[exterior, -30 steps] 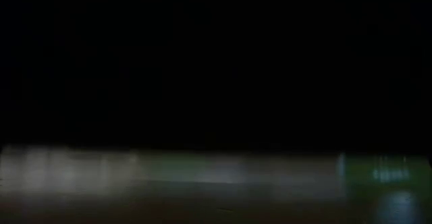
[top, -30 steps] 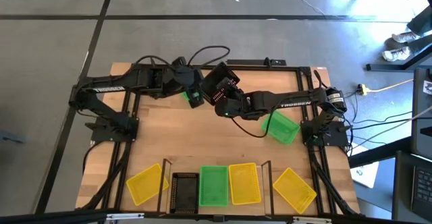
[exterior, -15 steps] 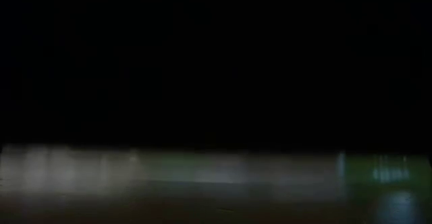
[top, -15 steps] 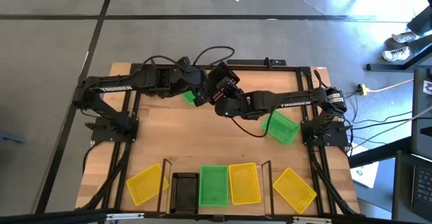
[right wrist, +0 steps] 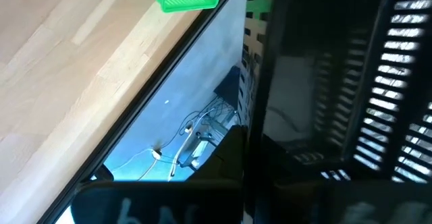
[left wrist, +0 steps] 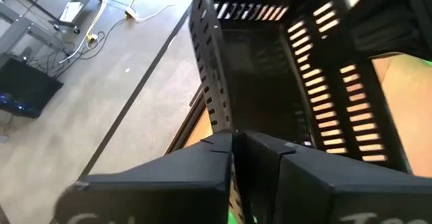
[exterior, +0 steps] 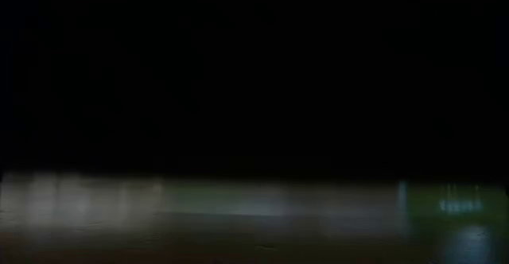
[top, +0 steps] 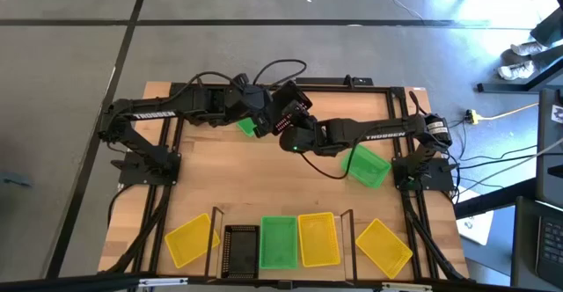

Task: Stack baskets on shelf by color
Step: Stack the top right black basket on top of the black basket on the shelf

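A black basket [top: 287,106] is lifted over the far middle of the table, tilted, between both grippers. My left gripper [top: 261,116] reaches it from the left and is shut on one of its walls. My right gripper [top: 290,132] comes from the right and is shut on another wall. A green basket [top: 245,127] lies on the table below my left gripper, mostly hidden by it. Another green basket [top: 365,165] lies on the table under the right arm. On the shelf [top: 350,219] at the near edge sit a black [top: 239,250], a green [top: 278,241] and a yellow basket [top: 318,237]. My left gripper pinches the black basket's perforated side wall at its rim [left wrist: 214,109], one finger [left wrist: 202,158] outside and one [left wrist: 277,158] inside the hollow. The wall runs away lengthwise from the fingers. The basket is lifted clear of the table. My right gripper holds the black basket by a side wall [right wrist: 255,116], which rises straight out of the dark fingers [right wrist: 226,158]. The fingers and the wall hide the place of contact. The basket is clear of the table and tilted.
Two more yellow baskets lie on the table beside the shelf, one at its left [top: 188,240], one at its right [top: 384,246]. The table's black frame rail [top: 343,83] runs along the far edge. Bare wood [top: 246,182] lies between arms and shelf. The low view is dark.
My left gripper has closed at the black basket, which the right gripper has kept lifted in about the same place. The green basket under the left gripper shows a little more at its left side.
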You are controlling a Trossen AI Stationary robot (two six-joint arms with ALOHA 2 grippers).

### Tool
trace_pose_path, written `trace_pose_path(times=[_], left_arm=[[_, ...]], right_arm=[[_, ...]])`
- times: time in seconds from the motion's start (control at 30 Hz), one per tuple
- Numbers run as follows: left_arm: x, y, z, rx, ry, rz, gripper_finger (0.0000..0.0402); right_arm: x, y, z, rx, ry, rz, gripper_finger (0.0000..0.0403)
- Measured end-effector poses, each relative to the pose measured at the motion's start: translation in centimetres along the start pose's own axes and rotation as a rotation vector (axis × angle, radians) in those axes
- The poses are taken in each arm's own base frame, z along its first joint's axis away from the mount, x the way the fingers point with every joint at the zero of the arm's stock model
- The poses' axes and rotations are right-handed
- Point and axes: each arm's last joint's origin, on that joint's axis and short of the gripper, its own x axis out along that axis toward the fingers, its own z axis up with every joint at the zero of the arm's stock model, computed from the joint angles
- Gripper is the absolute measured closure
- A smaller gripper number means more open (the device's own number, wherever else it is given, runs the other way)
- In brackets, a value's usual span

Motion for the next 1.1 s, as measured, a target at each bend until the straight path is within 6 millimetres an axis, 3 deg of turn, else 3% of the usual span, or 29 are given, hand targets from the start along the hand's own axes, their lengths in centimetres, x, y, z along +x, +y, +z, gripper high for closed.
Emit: trace_pose_path(times=[0.57, 0.87, 1.1], left_arm=[[-0.1, -0.1, -0.7, -0.03, 0.064, -0.03, 0.04], [-0.2, 0.0, -1.7, -0.071, 0.161, -0.024, 0.0401], [-0.6, 0.2, -2.1, -0.086, 0.192, -0.015, 0.0401]], right_arm=[[0.0, -0.5, 0.4, 0.031, -0.045, -0.03, 0.034], [-0.2, -0.5, 0.5, 0.013, -0.043, -0.036, 0.0336], [-0.2, -0.6, 0.2, 0.019, 0.053, -0.076, 0.0336]])
